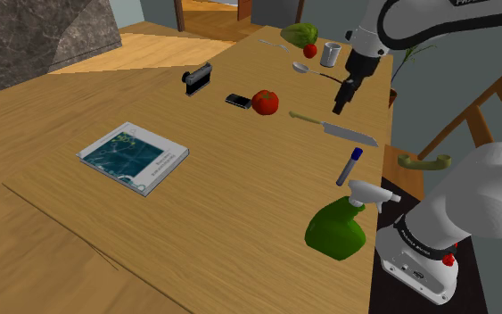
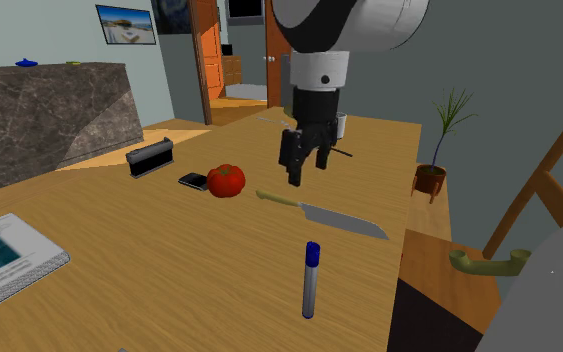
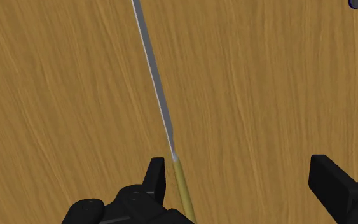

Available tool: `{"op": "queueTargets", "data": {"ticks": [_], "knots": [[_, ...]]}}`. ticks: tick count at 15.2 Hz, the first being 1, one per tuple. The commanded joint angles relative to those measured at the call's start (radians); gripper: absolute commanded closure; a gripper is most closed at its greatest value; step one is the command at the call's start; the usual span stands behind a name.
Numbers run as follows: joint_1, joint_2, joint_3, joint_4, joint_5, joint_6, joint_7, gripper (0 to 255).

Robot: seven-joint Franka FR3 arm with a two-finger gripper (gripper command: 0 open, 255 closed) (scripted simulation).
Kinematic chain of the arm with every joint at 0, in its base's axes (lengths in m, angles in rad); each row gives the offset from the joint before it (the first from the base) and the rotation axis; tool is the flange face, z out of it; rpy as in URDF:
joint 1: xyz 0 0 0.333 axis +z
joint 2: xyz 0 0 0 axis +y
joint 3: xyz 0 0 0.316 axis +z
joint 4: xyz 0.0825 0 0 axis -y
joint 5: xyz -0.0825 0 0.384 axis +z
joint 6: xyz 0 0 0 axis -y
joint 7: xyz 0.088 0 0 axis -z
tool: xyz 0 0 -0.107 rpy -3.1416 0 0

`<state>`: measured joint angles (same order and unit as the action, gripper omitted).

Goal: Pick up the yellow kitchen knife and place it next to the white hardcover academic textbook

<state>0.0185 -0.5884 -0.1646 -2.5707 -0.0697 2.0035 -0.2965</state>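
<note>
The knife (image 1: 333, 128) stands on its edge on the wooden table (image 1: 240, 205), with a thin olive-yellow handle and a grey blade pointing toward the shoulder view's right. My gripper (image 1: 340, 105) hangs open a little above it, near where handle meets blade. In the second exterior view the gripper (image 2: 304, 170) is just above and behind the knife (image 2: 319, 211). In the wrist view the knife (image 3: 153, 76) runs away from the gripper (image 3: 240, 172), its handle close beside one finger and untouched. The white book (image 1: 133, 157) with a blue-green cover lies far off at the shoulder view's left.
A tomato (image 1: 265, 102), a flat black device (image 1: 237, 100) and a black box (image 1: 197, 78) lie between knife and book. A blue-capped pen (image 1: 349, 166) and green spray bottle (image 1: 338, 227) sit near the stand. A mug (image 1: 331, 54), spoon (image 1: 316, 71) and lettuce (image 1: 300, 35) stand at the back.
</note>
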Motion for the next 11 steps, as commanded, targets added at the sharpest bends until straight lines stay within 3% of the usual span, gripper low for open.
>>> {"op": "queueTargets", "data": {"ticks": [1,6,11], "knots": [[0.000,0.057,-0.035,-0.022,-0.019,0.071,-0.070,0],[0.005,0.221,-0.116,-0.026,-0.046,0.219,-0.239,0],[0.008,0.273,-0.129,-0.053,-0.042,0.295,-0.258,0]]}}
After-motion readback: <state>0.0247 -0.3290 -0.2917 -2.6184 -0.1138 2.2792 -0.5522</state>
